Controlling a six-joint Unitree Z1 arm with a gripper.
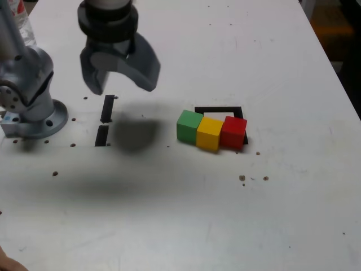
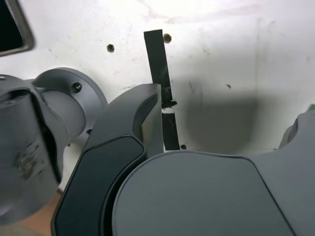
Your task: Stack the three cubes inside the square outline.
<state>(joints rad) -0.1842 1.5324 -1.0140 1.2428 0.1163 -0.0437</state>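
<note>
No legible text, label, brand, number or sign in either view. Green, yellow and red cube faces plain, table surface unmarked, black tape strips blank, arm housing without readable lettering.

cubes: three; one green cube [image 1: 189, 126], one yellow cube [image 1: 209, 133], one red cube [image 1: 233, 131]
square outline [image 1: 218, 110]: one, partly hidden
black tape strips [image 1: 108, 108]: two
arm: one; fingers [image 1: 144, 66]: two
desk holes: several, perhaps ten; too small to count
</note>
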